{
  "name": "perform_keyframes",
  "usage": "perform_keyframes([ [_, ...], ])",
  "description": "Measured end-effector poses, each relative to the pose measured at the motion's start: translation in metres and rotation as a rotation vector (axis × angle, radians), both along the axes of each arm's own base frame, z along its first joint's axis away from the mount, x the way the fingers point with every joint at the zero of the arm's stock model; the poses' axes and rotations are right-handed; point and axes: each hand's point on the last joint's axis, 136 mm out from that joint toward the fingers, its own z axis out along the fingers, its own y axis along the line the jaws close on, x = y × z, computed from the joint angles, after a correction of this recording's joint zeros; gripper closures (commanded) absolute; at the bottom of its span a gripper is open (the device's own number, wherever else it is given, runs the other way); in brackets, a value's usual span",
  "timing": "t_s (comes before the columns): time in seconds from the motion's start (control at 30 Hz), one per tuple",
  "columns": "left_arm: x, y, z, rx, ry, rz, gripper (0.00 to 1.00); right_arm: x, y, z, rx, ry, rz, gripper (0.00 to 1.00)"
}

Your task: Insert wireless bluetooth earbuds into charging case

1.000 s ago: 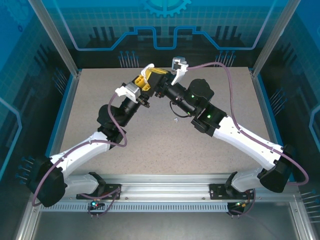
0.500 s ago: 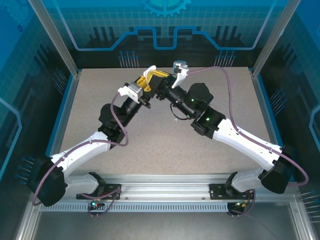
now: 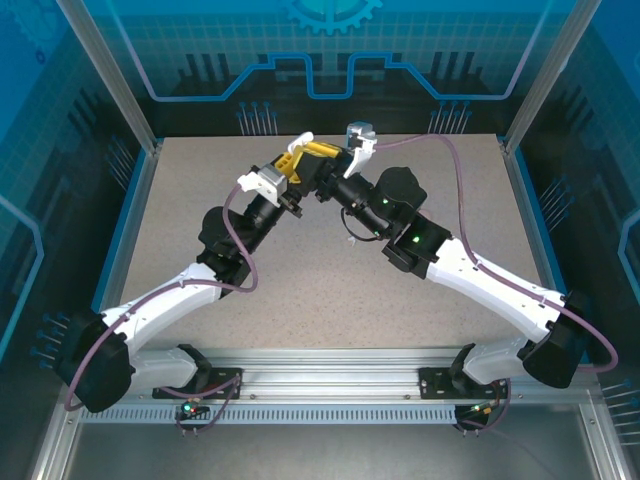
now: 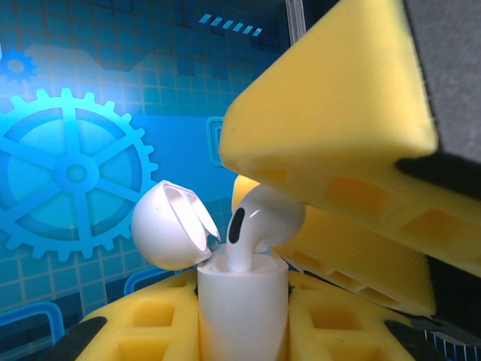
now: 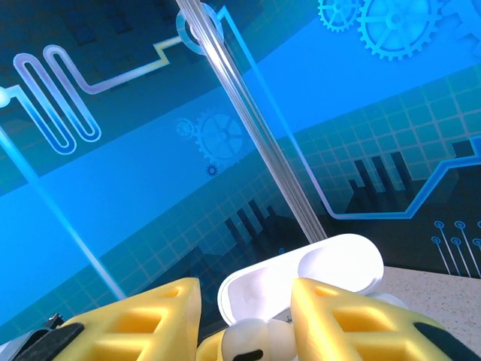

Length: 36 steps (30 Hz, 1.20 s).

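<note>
A white charging case (image 4: pixel 242 308) stands upright with my left gripper (image 4: pixel 242 325) shut on it, its yellow fingers (image 4: pixel 143 323) pressing both sides. The round lid (image 4: pixel 169 226) hangs open to the left. One glossy white earbud (image 4: pixel 263 214) has its stem down in the case, its head still above the rim. My right gripper (image 5: pixel 246 295) is open around that earbud's head (image 5: pixel 259 342), with a gap on the left side; its yellow finger (image 4: pixel 331 128) hangs just over the head. From above, both grippers (image 3: pixel 297 163) (image 3: pixel 322 158) meet at the far middle of the table.
Both arms reach far forward and cross tips above the speckled table (image 3: pixel 300 290). The enclosure's glass back wall (image 3: pixel 320 70) and a metal post (image 5: pixel 255 128) stand close behind the grippers. A tiny pale speck (image 3: pixel 349 238) lies under the right arm.
My right gripper has barely moved, but its jaws have widened off the earbud. The left gripper has stayed shut on the case, shifting only slightly.
</note>
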Motion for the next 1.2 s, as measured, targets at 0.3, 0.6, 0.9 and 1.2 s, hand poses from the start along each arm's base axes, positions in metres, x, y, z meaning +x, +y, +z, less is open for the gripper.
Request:
perform_keyframes([
  [0.3,-0.001,0.000,0.002,-0.006,-0.006,0.001,1.00,0.000,-0.002,0.007,-0.006,0.005,-0.010,0.36],
  [0.6,-0.004,0.000,0.008,-0.016,-0.020,-0.005,1.00,-0.003,-0.013,0.016,-0.025,-0.005,-0.036,0.24],
  [0.9,-0.018,0.011,0.027,-0.043,-0.061,0.000,1.00,-0.014,-0.118,0.049,0.020,0.012,-0.221,0.18],
  [1.2,-0.030,0.020,0.041,-0.051,-0.093,0.011,1.00,0.055,-0.167,-0.078,-0.249,0.407,-0.419,0.18],
])
